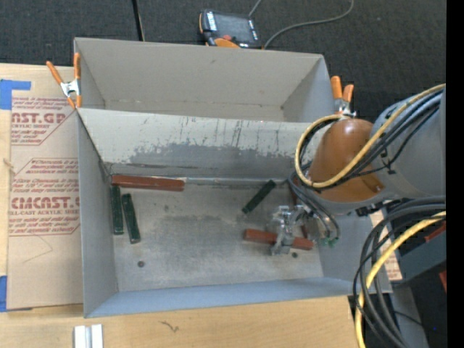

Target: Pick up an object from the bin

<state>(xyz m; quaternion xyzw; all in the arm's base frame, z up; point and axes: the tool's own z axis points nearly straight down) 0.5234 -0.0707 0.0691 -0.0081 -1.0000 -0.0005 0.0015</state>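
- Jaws sit low over the bin floor at the front right. From this angle you cannot tell whether they are released or clenched, because their metal parts overlap what lies under them.
- Right beneath them is a short reddish-brown flat stick point(255, 235), lying roughly crosswise on the floor of the grey metal bin point(196, 249). Its left end pokes out clear. Treat it as the thing to pick, though you cannot confirm it is gripped.
- Your main risk is that the stick is thin and lies flat on the metal. A close that lands above it would catch nothing, and a grip off its middle could let it swing or slip on the lift.
- Just behind it, a short dark green stick point(259, 196) lies slantwise, apart from the jaws. A sideways drift could nudge it.
- Further left, two dark green sticks point(117, 210) lie side by side, well apart from the work.
- Farthest back, a long reddish-brown strip point(148, 183) rests along the foot of the back wall.
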